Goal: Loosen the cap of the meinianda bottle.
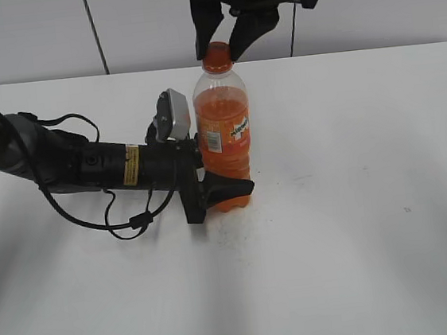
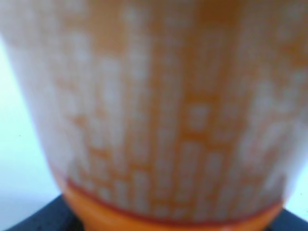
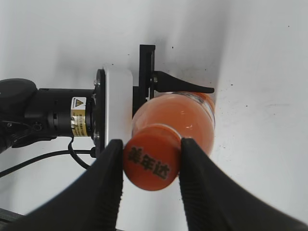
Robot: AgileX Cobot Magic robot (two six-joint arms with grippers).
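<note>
Right claw [image 3: 150,166] pinches cap [image 3: 151,163] — left claw [image 1: 224,185] grips bottle [image 1: 223,127]

Overall light: bright, even and diffuse on the white surface [image 1: 359,241].
Shadows: faint grey smudges in the exterior view toward 7 and 8 o'clock; soft shade at 12 o'clock in the right wrist view.
Glare: slight sheen on the meinianda bottle [image 1: 224,135].
Left wrist view: badly out of focus, orange and white blotches.
Right wrist view: cap [image 3: 151,162] sharp; dark fingers [image 3: 103,192] slightly soft at 6 o'clock.
</note>
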